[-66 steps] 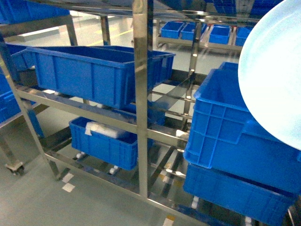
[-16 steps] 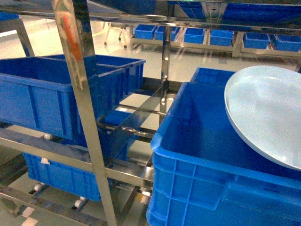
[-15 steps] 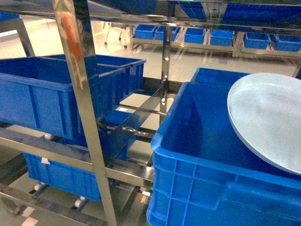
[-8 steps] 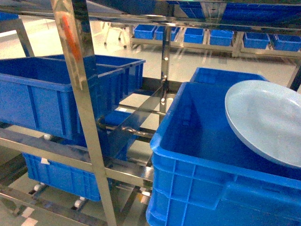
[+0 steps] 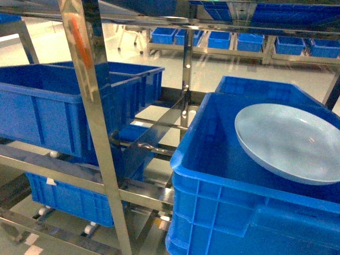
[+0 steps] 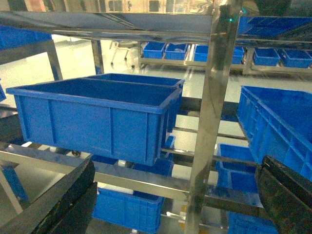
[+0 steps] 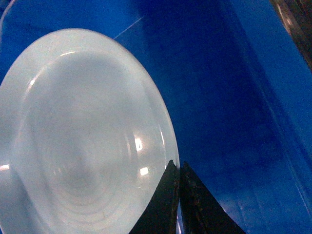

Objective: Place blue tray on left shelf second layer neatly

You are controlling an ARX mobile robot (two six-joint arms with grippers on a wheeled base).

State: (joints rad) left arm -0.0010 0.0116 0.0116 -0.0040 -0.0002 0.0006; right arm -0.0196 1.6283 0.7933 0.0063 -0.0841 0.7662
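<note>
Head view: tray [image 5: 289,143] tilts face-up over the crate [image 5: 223,175], right gripper [image 7: 178,195] pinching its rim; left gripper [image 6: 161,204] gapes empty

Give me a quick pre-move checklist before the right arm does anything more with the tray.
1. Grip: right gripper fingers pinch the white tray at its rim. Ok.
2. Tray attitude: open side up, tilted, over the near right crate. Not ok for release.
3. Tray location: it hangs over the right bay, not the left shelf second layer. Not ok.
4. Target space: the left crate fills that tier. Cannot tell where the tray would sit.
5. Obstacle: the steel post stands between the bays. Not ok for a straight sweep left.
6. Left gripper: open, holding nothing. Ok.
</note>
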